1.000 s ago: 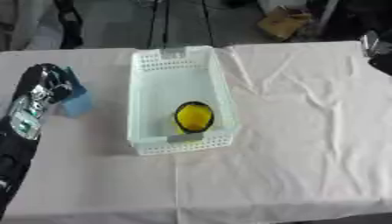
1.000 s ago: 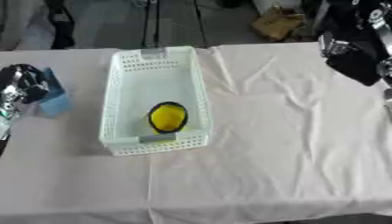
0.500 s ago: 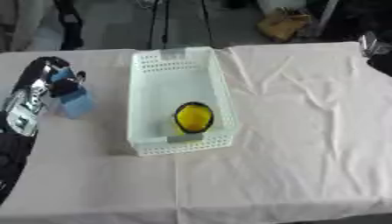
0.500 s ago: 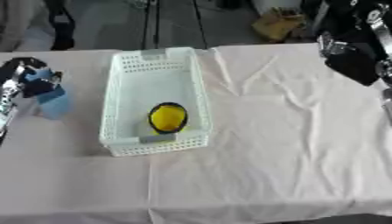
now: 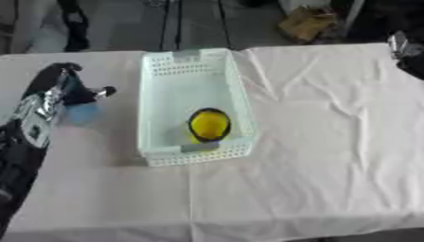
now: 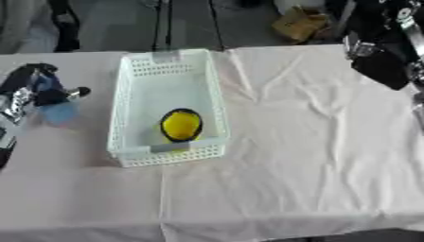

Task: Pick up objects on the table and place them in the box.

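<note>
The left hand (image 5: 73, 90) has its fingers (image 5: 101, 91) curled around a pale blue object (image 5: 83, 112), held just left of the white box (image 5: 236, 90). Inside the box lies a round yellow object with a black rim (image 5: 208, 125). The right hand (image 6: 381, 64) hangs over the desk (image 5: 331, 132) at the far right; its fingers cannot be made out.

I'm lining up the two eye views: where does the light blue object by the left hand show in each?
Left eye view: light blue object at left, beside the left hand.
Right eye view: nearer the left edge.
Shared landmark: the white box to its right.
</note>
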`<state>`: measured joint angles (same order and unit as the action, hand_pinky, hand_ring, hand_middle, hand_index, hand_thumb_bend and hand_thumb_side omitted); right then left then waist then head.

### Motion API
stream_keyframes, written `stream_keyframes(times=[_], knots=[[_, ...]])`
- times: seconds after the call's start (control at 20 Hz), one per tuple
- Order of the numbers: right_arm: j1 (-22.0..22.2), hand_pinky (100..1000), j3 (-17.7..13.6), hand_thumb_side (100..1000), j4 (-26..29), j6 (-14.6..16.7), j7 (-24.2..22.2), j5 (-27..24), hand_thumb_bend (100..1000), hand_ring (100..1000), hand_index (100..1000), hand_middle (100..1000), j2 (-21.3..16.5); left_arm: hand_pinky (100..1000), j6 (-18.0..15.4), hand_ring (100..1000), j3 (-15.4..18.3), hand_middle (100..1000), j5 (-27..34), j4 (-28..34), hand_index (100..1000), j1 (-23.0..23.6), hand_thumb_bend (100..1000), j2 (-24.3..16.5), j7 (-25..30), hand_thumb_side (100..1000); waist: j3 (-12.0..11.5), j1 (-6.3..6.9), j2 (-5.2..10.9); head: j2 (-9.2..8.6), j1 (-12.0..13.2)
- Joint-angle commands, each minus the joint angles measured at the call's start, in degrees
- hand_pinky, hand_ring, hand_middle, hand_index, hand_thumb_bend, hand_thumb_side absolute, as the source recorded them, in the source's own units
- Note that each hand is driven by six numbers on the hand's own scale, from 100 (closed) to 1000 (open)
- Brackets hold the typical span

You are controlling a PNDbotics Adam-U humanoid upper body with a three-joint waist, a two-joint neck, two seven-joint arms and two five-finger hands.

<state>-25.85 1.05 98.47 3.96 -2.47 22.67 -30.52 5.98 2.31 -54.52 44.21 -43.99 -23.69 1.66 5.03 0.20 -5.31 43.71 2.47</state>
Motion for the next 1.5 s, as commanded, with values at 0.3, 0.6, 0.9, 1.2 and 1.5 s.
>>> stream_keyframes(times=[0.3, 0.6, 0.9, 1.2, 1.5], knots=[[-0.7, 605, -0.64, 464, 0.28, 0.13, -0.04, -0.12, 100, 674, 875, 817, -0.59, 601, 0.71, 710, 1.27, 703, -2.72, -2.06, 836, -0.66, 880, -0.95, -1.82, 522, 0.1, -0.21, 0.79, 0.29, -0.33], [-0.7, 605, -0.65, 465, 0.26, 0.17, -0.08, -0.2, 100, 674, 875, 817, -0.57, 625, 1.86, 726, 1.42, 709, -4.62, -4.37, 833, -0.43, 886, -0.72, -4.74, 514, 0.12, -0.33, 0.61, 0.26, -0.44], [-0.76, 606, -0.6, 465, 0.25, 0.27, -0.25, -0.25, 100, 674, 875, 817, -0.49, 570, 1.75, 684, 1.81, 667, -3.59, -4.89, 815, -0.43, 835, -0.03, -7.62, 475, 0.11, -0.41, 0.54, 0.11, -0.55], [-0.92, 606, -0.54, 465, 0.26, 0.38, -0.44, -0.29, 100, 675, 875, 817, -0.48, 513, 0.18, 637, 1.64, 630, 0.99, -4.81, 787, -0.65, 770, 0.25, -10.27, 440, 0.29, -0.48, 0.49, -0.08, -0.5], [-0.97, 606, -0.54, 466, 0.24, 0.46, -0.57, -0.31, 100, 675, 875, 817, -0.46, 427, -0.4, 571, 0.87, 593, 2.74, -6.1, 716, -0.4, 652, 0.74, -7.35, 356, 0.44, -0.47, 0.43, -0.16, -0.59]])
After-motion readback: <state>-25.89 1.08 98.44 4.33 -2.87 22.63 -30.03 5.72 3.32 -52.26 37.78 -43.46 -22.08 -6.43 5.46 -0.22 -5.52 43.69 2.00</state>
